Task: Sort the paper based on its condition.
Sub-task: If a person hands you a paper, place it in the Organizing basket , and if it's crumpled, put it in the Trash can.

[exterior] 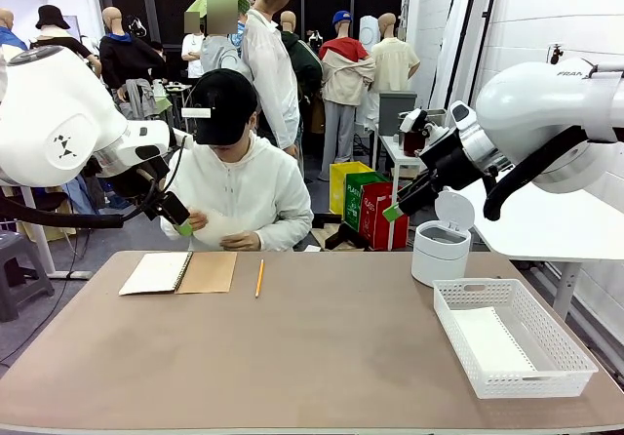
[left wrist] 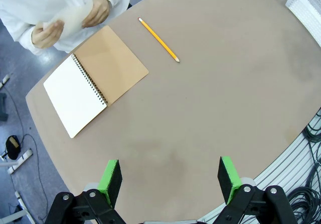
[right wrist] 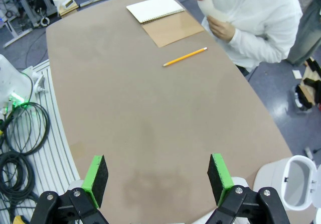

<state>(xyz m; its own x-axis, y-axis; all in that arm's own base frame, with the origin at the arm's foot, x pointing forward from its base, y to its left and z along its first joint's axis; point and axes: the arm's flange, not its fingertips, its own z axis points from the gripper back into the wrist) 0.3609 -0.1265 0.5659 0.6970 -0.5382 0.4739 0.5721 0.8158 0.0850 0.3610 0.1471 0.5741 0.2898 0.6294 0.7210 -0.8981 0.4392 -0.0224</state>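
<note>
The paper (exterior: pixel 222 226) is off the counter (exterior: pixel 322 357), held in both of the person's hands (exterior: pixel 239 242) at chest level just behind the spiral notebook (exterior: pixel 178 272); in the left wrist view the paper (left wrist: pixel 75 15) looks pale and bent between the hands (left wrist: pixel 98 10), and in the right wrist view it shows as a white piece (right wrist: pixel 213 5) against the white sleeve, so flat or crumpled can't be called for sure. Judgement: very light, soft, no stiffness, tears or creases easily; a flat sheet lying on the counter would be hard to nip, better taken by a free edge or a raised corner, while a balled piece can be pinched across its middle with light squeeze. Using the notebook as landmark: the pencil (exterior: pixel 259 278) lies just to its right, the white mesh basket (exterior: pixel 512 337) sits far to its right near the counter's right end, and the small white bin (exterior: pixel 441 243) with flip lid up stands behind the basket. The basket seems to hold a flat white sheet on its floor, though that could be its bare bottom; the bin's inside (right wrist: pixel 296 176) can't be read. Left pincer (left wrist: pixel 170 176) is released, jaws spread wide over bare counter, grasping nothing; right pincer (right wrist: pixel 156 176) is also released and wide, nothing between the pads.
</note>
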